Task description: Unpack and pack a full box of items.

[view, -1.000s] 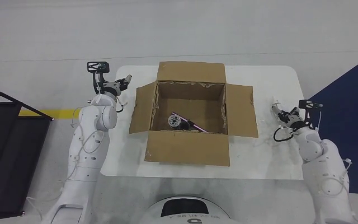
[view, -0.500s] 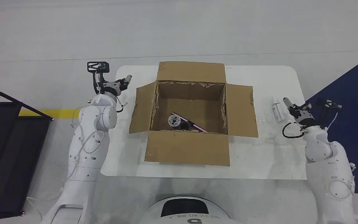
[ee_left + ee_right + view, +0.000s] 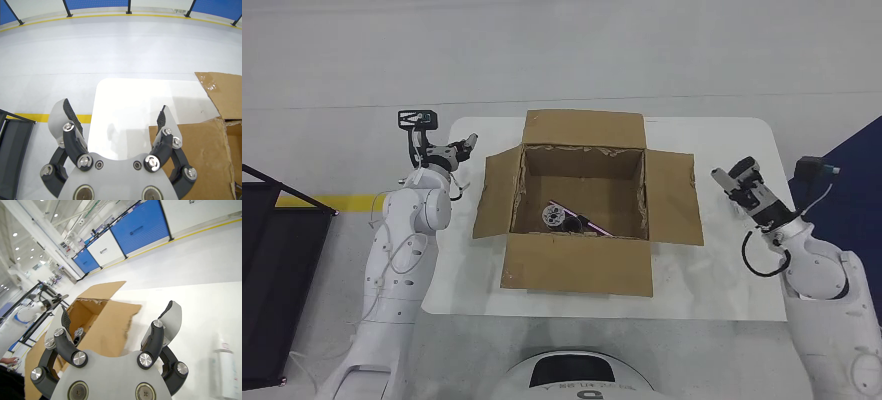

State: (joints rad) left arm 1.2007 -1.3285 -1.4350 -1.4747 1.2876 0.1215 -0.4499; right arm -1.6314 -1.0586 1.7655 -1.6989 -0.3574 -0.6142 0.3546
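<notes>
Within the last second a clear bottle (image 3: 225, 366) is set down on the white table (image 3: 722, 285), near its right edge, and is let go by the right gripper (image 3: 117, 307). Half a second ago this gripper is seen drawn back past the table edge. Now it is brought forward again and turned toward the cardboard box (image 3: 577, 268), so that it hangs over the table beside the right flap, with the bottle lying near it. Its fingers are spread wide and nothing is held between them. The left gripper (image 3: 115, 108) is not moved in this time. It is kept above the far left corner of the table, just beside the left flap, with its fingers also released and empty.

From this it is judged that one item is unpacked and that the next one is to be fetched. The box stands open in the middle of the table with its four flaps folded out. On its floor a small round part (image 3: 553, 214) and a thin pink stick (image 3: 587, 224) are left, so the unpacking is probably near its end and the packing is not yet begun.

The table is smooth, with rounded corners. Around it a pale grey floor is seen, marked with a yellow line (image 3: 352, 199). A black rack (image 3: 272, 250) stands at the left, and blue and white partition panels (image 3: 121, 237) are seen farther off.
</notes>
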